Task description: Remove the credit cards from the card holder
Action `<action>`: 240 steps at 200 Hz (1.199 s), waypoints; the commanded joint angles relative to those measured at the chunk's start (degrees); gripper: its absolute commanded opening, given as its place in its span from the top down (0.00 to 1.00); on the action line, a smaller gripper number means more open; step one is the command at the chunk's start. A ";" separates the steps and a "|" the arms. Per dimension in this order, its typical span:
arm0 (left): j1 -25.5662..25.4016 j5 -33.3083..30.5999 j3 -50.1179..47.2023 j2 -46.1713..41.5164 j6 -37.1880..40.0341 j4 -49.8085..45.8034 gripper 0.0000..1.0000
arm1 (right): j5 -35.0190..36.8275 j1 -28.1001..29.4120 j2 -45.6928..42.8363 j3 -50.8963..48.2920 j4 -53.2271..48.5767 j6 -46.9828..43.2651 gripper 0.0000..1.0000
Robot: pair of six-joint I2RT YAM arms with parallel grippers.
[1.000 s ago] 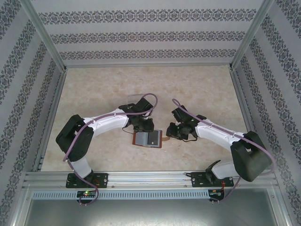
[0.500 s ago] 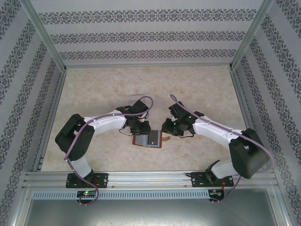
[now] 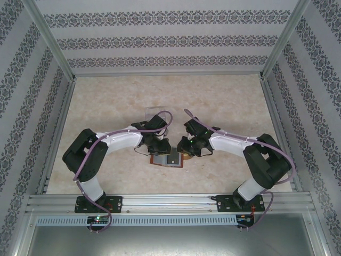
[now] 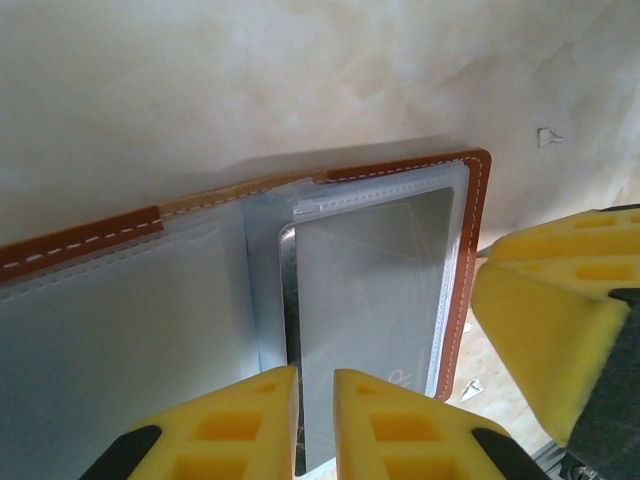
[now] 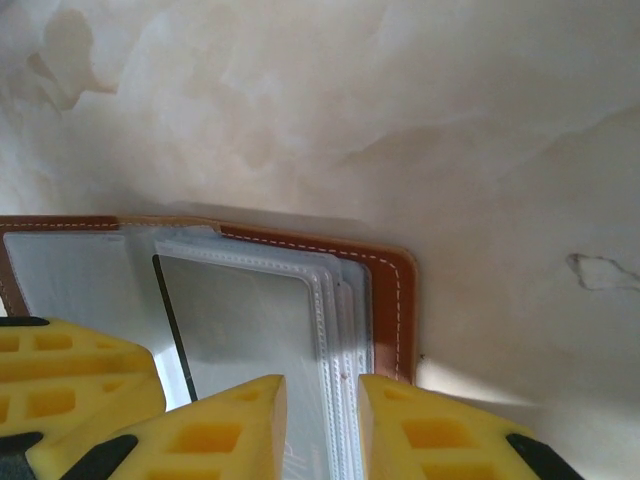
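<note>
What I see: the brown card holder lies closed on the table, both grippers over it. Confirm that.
Not closed: the card holder lies open, its clear sleeves exposed in the left wrist view. It is on the table, left gripper and right gripper over it.

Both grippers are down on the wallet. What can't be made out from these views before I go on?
- Left wrist: whether the left gripper pinches the clear sleeve or only straddles it. The bottom edge cuts off the contact.
- Right wrist: the same doubt for the right gripper. The stacked sleeves blur how many credit cards are inside.
- Top external: both grippers cover much of the card holder, and the cards are too small to count.
</note>
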 commanded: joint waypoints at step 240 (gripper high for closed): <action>1.41 1.90 -0.70 1.53 -1.59 2.99 0.83 | -3.24 1.05 4.32 1.10 5.11 1.92 0.75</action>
